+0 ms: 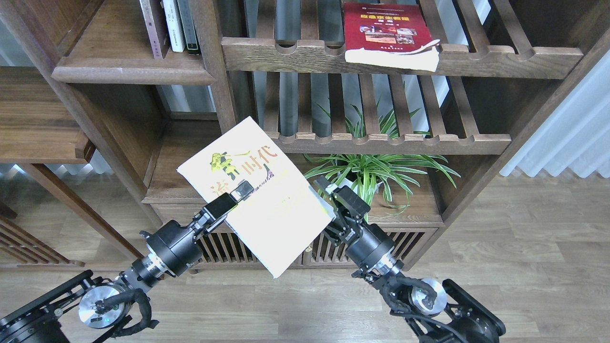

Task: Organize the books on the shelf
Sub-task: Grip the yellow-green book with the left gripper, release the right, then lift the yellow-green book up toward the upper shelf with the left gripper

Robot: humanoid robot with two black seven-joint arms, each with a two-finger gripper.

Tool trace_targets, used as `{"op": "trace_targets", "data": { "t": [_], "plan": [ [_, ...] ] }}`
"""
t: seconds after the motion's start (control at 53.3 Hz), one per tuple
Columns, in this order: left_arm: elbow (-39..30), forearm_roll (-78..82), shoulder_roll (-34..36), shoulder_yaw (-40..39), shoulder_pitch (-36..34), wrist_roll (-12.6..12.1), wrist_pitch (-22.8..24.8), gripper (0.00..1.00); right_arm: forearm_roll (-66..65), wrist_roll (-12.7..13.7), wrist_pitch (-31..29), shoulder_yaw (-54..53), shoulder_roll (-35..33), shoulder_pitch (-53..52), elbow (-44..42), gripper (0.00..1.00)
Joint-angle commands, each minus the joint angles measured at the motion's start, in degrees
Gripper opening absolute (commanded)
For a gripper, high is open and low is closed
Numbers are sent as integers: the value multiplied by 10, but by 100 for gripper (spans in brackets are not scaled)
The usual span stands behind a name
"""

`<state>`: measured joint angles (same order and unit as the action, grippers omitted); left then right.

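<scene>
A yellow-green and white book (267,205) with a dark figure hangs tilted in the air before the bookcase. My left gripper (237,194) is shut on its lower left edge, one finger lying across the cover. My right gripper (329,193) sits just off the book's right edge, open, with no finger on the cover. A red book (381,28) with small photos lies flat on the upper slatted rack, its pages curling over the front rail. The shelf (128,74), a solid dark board with a rounded front edge, is at the upper left.
Three thin books (174,24) stand at the right of the shelf. A potted spider plant (369,174) sits on the low board just beyond my right gripper. Slatted racks (381,140) with notched rails fill the middle. Curtain at right, wooden floor below.
</scene>
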<state>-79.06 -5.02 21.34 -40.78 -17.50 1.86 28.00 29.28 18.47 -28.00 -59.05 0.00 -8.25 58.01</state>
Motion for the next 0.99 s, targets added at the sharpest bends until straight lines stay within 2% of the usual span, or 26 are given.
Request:
{"op": "trace_targets", "data": {
  "t": [0.0, 0.432, 0.563, 0.582, 0.638, 0.976],
  "plan": [
    [0, 45, 0, -30, -6, -2, 0, 8, -1, -16, 0, -1, 0, -9, -9, 78],
    [0, 152, 7, -79, -40, -7, 0, 7, -3, -17, 0, 3, 0, -24, -9, 78],
    [-1, 158, 6, -96, -48, -10, 0, 8, -6, -17, 0, 6, 0, -28, -9, 78],
    [-1, 162, 4, -104, -56, -21, 0, 7, -13, -16, 0, 5, 0, -29, -10, 79],
    [-1, 162, -1, -112, -67, -27, 0, 7, -17, -16, 0, 5, 0, -31, -12, 81],
    [-2, 162, -9, -187, -117, -28, 0, 7, -23, -16, 0, 3, 0, -35, -19, 83]
  ]
}}
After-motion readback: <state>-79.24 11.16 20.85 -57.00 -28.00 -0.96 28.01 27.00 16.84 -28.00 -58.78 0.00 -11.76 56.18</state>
